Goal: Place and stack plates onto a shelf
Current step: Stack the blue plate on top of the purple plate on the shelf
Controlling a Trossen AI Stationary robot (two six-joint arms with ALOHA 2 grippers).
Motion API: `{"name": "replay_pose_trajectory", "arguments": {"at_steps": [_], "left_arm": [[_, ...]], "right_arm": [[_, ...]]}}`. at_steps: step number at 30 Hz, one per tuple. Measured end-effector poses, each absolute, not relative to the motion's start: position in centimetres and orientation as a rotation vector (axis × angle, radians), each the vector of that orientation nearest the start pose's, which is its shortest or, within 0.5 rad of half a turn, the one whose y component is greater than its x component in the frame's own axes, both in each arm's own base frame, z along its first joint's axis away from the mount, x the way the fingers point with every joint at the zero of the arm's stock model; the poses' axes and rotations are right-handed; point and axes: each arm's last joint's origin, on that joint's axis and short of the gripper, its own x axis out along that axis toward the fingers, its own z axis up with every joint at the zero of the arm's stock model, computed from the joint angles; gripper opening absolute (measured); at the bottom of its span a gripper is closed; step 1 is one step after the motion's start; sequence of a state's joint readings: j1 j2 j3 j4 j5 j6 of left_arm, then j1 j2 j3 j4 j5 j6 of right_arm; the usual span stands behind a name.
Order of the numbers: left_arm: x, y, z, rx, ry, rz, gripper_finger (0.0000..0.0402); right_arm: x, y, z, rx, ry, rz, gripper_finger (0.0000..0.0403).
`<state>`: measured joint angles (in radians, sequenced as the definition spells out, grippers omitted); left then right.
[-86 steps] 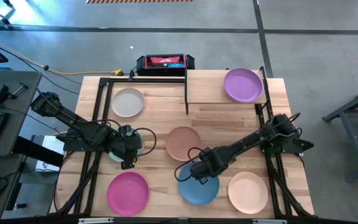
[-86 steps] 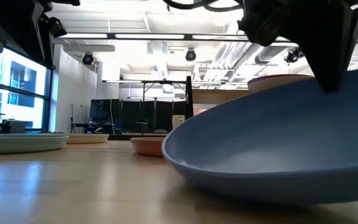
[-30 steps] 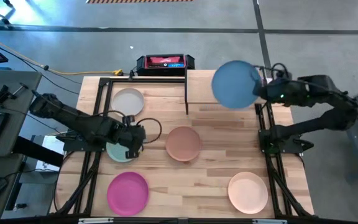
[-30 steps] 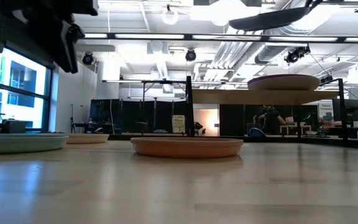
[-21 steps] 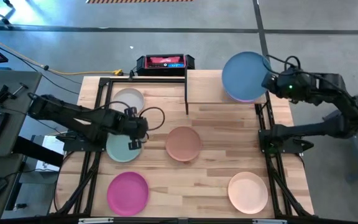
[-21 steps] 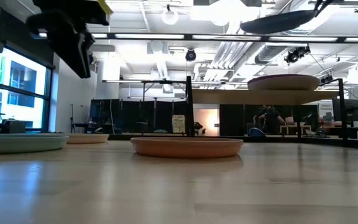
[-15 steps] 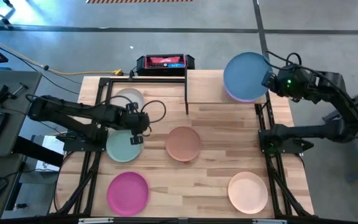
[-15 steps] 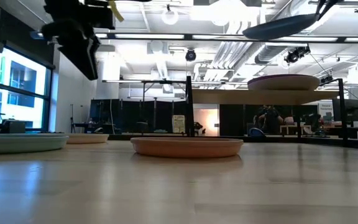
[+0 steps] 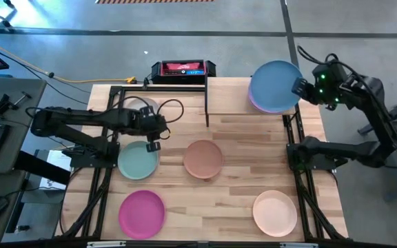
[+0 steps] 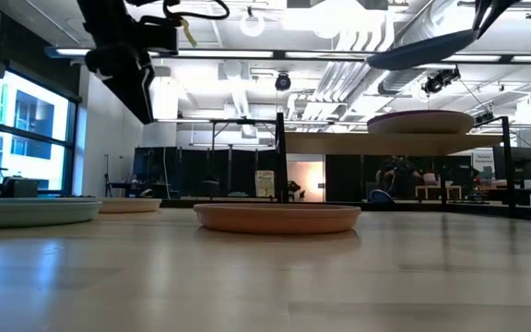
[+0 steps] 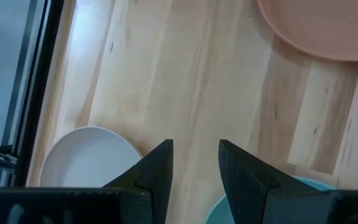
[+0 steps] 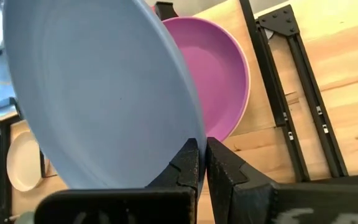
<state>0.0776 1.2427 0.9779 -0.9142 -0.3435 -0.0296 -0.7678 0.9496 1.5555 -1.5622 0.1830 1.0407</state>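
My right gripper point(image 9: 300, 88) is shut on the blue plate point(image 9: 276, 84), which hangs above the purple plate point(image 12: 219, 74). The purple plate rests flat on the shelf point(image 9: 227, 98) at the table's far right. My left gripper point(image 9: 152, 141) hovers open over bare wood at the mint plate's point(image 9: 138, 160) far edge, touching nothing. The terracotta plate point(image 9: 203, 158) lies at the table's middle. The pink plate point(image 9: 142, 212) and the peach plate point(image 9: 275, 212) lie near the front edge. My left arm partly covers a pale plate point(image 11: 86, 158) at the far left. My right gripper pinches the blue plate's rim point(image 12: 191, 134) between its two fingers, at the plate's right edge. The fingers come from the table's right, slanting down. The plate is lifted clear above the purple plate and tilted, its held edge higher in the low view point(image 10: 422, 48).
Black frame bars run along the table's left and right sides point(image 9: 291, 138). A black and red box point(image 9: 182, 69) sits beyond the far edge. The shelf's left half point(image 9: 222, 96) is bare wood.
My right gripper has carried the blue plate toward the table's far edge, so that it now hangs over the purple plate on the shelf. My left gripper has swung toward the far edge, off the mint plate, which now shows whole.
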Motion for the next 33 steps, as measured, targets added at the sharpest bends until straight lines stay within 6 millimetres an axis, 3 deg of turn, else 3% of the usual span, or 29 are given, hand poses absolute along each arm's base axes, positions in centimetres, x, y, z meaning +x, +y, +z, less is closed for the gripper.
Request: {"name": "replay_pose_trajectory", "arguments": {"at_steps": [13, 21, 33], "left_arm": [[22.1, 3.5, 25.9, 0.117, 1.177, 0.414, 0.0120], [22.1, 3.4, 25.9, 0.103, 1.178, 0.393, 0.0120], [22.3, 4.1, 26.0, 0.098, 1.151, 0.417, 0.0120]], "right_arm": [[7.2, -10.8, 41.8, 1.222, 0.596, -1.184, 0.0000], [7.0, -12.3, 41.2, 1.238, 0.646, -1.260, 0.0000], [8.5, -15.3, 39.6, 1.260, 0.755, -1.331, 0.0000]]}}
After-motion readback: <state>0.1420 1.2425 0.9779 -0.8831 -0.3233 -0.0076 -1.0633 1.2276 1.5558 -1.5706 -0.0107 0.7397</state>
